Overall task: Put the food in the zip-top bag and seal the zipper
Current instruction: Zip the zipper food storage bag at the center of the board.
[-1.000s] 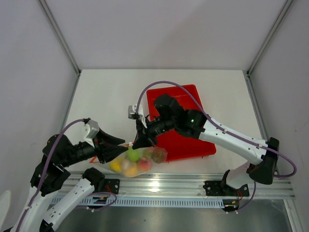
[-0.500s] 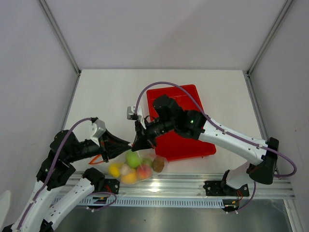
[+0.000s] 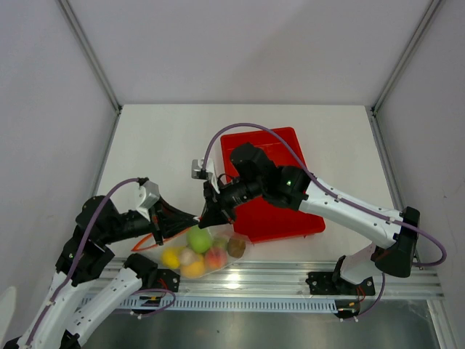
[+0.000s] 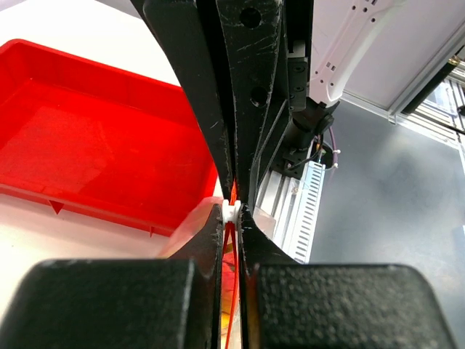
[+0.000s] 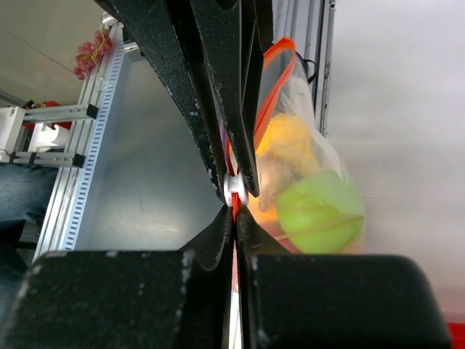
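The clear zip-top bag (image 3: pixel 218 251) hangs between my two grippers near the table's front edge. The food is inside it: a green apple (image 3: pixel 198 239), a peach (image 3: pixel 216 257), yellow and orange pieces (image 3: pixel 173 257) and a brown piece (image 3: pixel 236 246). My left gripper (image 3: pixel 195 216) is shut on the white slider (image 4: pixel 231 211) of the orange-red zipper (image 5: pixel 280 80). My right gripper (image 3: pixel 207 217) meets it tip to tip and is shut on the zipper strip just beside the slider (image 5: pixel 235 187). The apple (image 5: pixel 320 211) shows through the bag in the right wrist view.
The red tray (image 3: pixel 290 211) lies behind the grippers under the right arm, and shows in the left wrist view (image 4: pixel 87 145). The aluminium rail (image 3: pixel 290 273) runs along the table's near edge just below the bag.
My left gripper has moved slightly and closed on the zipper's slider beside the right gripper's tips. The bag of food has shifted slightly. The right arm has hardly moved.
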